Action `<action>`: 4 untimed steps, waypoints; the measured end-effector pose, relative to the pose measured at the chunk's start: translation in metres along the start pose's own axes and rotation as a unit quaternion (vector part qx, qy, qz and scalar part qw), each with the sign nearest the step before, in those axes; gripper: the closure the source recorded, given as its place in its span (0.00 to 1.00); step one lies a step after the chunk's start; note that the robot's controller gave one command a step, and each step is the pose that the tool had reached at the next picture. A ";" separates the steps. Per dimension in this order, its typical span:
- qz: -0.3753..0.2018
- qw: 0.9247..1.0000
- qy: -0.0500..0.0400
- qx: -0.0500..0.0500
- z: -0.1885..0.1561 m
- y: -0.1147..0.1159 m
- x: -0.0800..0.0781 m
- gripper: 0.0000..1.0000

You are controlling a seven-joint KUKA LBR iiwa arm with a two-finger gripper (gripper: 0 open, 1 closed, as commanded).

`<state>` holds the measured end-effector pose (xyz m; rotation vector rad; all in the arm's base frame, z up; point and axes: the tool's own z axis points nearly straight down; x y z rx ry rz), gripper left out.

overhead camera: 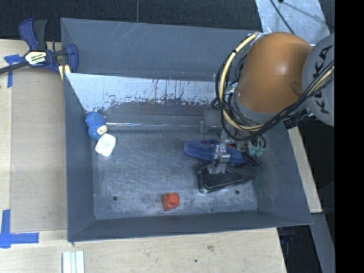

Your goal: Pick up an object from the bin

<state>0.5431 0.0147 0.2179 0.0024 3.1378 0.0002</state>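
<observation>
1. Grey bin [170, 56] floor: your gripper [219, 165] hangs low at the right.
2. It sits between a flat blue piece [198, 149] and a black piece [224, 180].
3. You cannot tell whether it is wide or narrow.
4. Your red lump [170, 201] lies well apart.

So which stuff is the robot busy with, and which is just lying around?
Job: gripper, with the blue thing and black thing close by it.
Lying about: red lump in front, white piece and small blue piece at left.

Black lettering "KUKA", partly cut off, stands on the grey arm link [322, 67], above and right of the gripper [220, 162].
</observation>
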 end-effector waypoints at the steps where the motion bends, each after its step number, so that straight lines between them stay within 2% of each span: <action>1: -0.025 1.000 0.004 0.001 0.078 -0.056 -0.018 0.00; 2: -0.060 0.998 0.001 -0.002 0.132 -0.066 -0.026 0.00; 3: -0.059 0.998 0.000 -0.001 0.131 -0.068 -0.027 1.00; 4: -0.080 0.997 -0.004 0.001 -0.029 -0.075 -0.022 1.00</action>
